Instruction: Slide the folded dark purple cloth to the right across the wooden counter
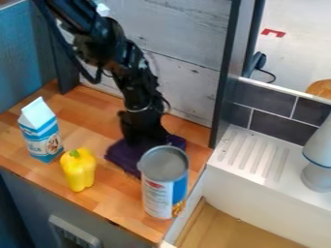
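The black gripper [145, 138] hangs down from the upper left over the wooden counter, low at a dark purple cloth [123, 156]. The cloth lies flat behind and to the left of a tall can [164, 184], which partly hides it. The can stands upright with its grey end up and a white and blue label. A yellow bell pepper [79, 169] stands left of the can. Farther left, a blue and white milk carton [40, 130] is upright. Where the fingers meet the cloth is too dark to make out.
Right of the wooden counter [116, 203] is a white sink [259, 193] with a ridged drainboard. A grey and white object [317, 160] stands at the right edge on it. A whitewashed board wall [174, 63] rises behind the arm, with a dark post at its right.
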Motion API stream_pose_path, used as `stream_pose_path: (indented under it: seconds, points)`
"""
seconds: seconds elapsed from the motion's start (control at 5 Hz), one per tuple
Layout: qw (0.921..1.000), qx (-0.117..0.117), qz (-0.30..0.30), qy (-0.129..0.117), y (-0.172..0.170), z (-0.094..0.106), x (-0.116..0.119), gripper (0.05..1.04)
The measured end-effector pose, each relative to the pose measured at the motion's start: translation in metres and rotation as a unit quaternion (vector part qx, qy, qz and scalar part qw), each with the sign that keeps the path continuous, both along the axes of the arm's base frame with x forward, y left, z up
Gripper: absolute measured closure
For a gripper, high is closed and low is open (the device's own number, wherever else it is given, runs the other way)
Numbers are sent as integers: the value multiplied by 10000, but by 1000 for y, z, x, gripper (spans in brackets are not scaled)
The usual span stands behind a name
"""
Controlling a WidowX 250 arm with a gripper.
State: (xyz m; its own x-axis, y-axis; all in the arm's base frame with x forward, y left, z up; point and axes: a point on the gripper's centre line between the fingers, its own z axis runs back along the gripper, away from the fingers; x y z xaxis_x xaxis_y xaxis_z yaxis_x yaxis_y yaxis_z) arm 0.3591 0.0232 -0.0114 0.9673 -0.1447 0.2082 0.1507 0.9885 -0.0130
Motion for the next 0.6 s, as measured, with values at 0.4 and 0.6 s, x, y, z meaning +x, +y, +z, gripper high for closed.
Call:
stream_pose_path:
  seconds: [0.4, 0.6]
  points:
    - [9992, -66, 279, -286, 7, 26, -2, 83]
    - [9958, -198, 693, -571, 45, 61, -14, 83]
